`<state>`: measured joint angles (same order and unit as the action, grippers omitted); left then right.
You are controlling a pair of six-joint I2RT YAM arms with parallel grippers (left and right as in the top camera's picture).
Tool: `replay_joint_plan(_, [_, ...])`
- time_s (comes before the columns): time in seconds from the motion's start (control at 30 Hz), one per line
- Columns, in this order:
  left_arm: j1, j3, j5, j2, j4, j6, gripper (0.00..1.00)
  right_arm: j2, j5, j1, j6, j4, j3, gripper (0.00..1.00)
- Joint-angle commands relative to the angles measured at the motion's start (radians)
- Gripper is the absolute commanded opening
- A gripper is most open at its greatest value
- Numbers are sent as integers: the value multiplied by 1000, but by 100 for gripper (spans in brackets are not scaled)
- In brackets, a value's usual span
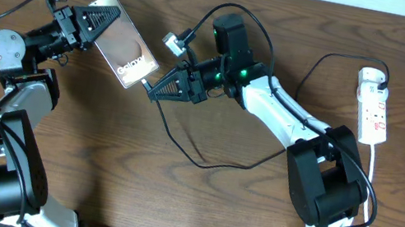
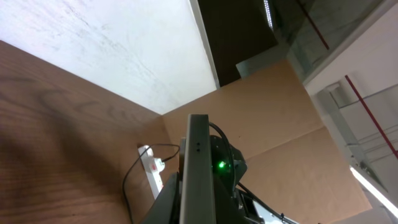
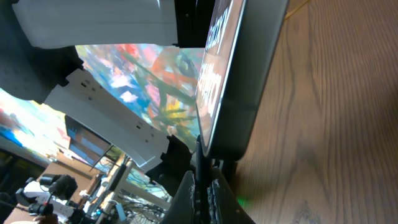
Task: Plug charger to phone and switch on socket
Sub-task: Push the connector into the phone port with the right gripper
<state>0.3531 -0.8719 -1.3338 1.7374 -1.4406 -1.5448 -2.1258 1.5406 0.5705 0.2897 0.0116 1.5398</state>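
From overhead, the phone [image 1: 125, 43] is seen pinched by the left claw [image 1: 101, 25]. Its long axis is laid diagonally, and the lettered end is pointed at the right claw [image 1: 149, 92], which is closed on the plug tip of the charger [image 1: 208, 165]. Both from overhead and in the right wrist view is the tip seen just at the phone's end. The socket [image 1: 373, 106] is placed well apart from the right claw, past its arm, on the brown wooden desk [image 1: 169, 208]. A white wall [image 2: 93, 37] is seen in the left wrist view.

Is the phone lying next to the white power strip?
No, the left gripper holds the phone, far from the power strip.

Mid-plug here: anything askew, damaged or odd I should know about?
Nothing damaged or spilled. The phone is held tilted in the left jaws, not flat on the table, and the charger cable lies in a loose loop by the right arm.
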Motion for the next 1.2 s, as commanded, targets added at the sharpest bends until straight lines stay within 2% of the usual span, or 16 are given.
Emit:
replay_joint_plan(0.0, [-1,-4,-7,-6,-25,-2,7,26,21,-16,13,1,13,1])
replay_joint_plan(0.5, [-1,-4,14,-5,-29,0,7,26,21,-17,21,0,13,1])
replay_joint_plan(0.6, [-1,-4,32,-5,-28,44,7,26,21,-13,21,0,13,1])
replay_joint_plan(0.83, [-1,-4,36,-5,-28,51,7,26,21,-8,21,0,13,1])
replay_joint_plan(1.17, [-5,-4,40,-5,-28,-3,7,26,17,-6,21,0,13,1])
